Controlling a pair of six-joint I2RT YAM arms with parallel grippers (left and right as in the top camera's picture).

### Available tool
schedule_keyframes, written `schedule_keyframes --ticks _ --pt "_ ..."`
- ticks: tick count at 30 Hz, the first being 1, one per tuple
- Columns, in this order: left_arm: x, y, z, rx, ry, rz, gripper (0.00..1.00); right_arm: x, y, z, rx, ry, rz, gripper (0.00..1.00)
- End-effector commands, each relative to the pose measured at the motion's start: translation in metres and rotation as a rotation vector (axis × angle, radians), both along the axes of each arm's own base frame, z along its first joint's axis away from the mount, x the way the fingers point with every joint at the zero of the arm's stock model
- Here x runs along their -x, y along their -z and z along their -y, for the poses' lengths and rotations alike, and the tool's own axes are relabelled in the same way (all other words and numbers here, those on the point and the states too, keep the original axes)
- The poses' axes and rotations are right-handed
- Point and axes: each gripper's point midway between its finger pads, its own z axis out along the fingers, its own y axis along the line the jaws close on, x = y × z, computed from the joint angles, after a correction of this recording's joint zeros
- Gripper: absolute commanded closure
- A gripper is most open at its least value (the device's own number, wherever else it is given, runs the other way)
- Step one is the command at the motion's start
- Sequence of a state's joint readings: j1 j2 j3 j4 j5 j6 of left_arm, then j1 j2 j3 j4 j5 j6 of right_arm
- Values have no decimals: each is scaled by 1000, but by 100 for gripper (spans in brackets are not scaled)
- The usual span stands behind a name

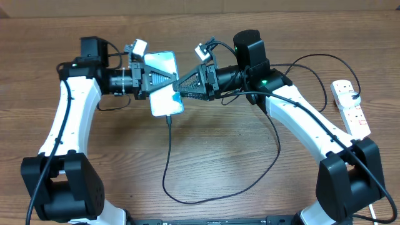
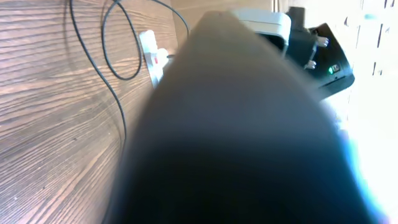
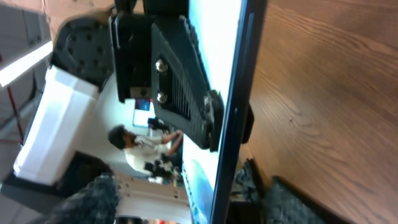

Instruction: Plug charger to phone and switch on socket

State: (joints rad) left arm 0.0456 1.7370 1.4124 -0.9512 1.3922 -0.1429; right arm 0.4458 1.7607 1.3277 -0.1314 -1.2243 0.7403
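Note:
The phone (image 1: 166, 103), with its light-blue screen, is held off the table at the centre, tilted. My left gripper (image 1: 153, 80) is shut on its left edge. In the left wrist view the phone (image 2: 236, 137) is a dark blur filling the frame. My right gripper (image 1: 181, 87) is open at the phone's right edge. In the right wrist view the phone (image 3: 239, 81) stands edge-on between the right gripper's (image 3: 193, 196) spread fingers. The black charger cable (image 1: 169, 150) reaches the phone's lower short end and loops over the table. The white socket strip (image 1: 350, 106) lies at the far right.
The charger cable loops across the front middle of the wooden table and runs back under the right arm toward the strip. The strip (image 2: 152, 59) and cable loops (image 2: 112, 81) also show in the left wrist view. The left gripper's finger (image 3: 186, 93) presses on the screen.

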Motion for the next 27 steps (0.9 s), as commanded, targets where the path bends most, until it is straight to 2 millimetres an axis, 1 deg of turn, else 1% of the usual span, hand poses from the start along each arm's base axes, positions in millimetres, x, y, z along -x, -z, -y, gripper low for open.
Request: schedule_keyframes --ticks 1,4,7,10,12,13,14,17,22,27 --pt "8 -16 11 43 47 75 96 5 -10 -2 -14 -22 29 37" --pt "10 -20 18 62 72 100 96 13 -8 -7 -8 -45 29 39" --pt "9 -21 18 64 73 100 96 21 -8 -15 -13 -74 57 41" --pt "8 -21 18 65 70 91 96 24 -6 -20 -14 -79 109 44" --pt "8 -21 18 65 70 92 96 20 -4 -21 1 -55 119 46" --pt "8 -21 18 65 70 91 96 16 -2 -22 11 -37 124 56" --pt "8 -21 18 67 71 92 96 14 -1 -22 18 -25 128 59" --pt "8 -22 18 71 67 60 96 8 2 -22 35 6 137 60" --pt "8 -22 18 78 54 -36 96 6 0 -22 29 10 178 60" --pt "8 -22 18 78 53 -41 96 0 -5 -21 11 25 216 63"
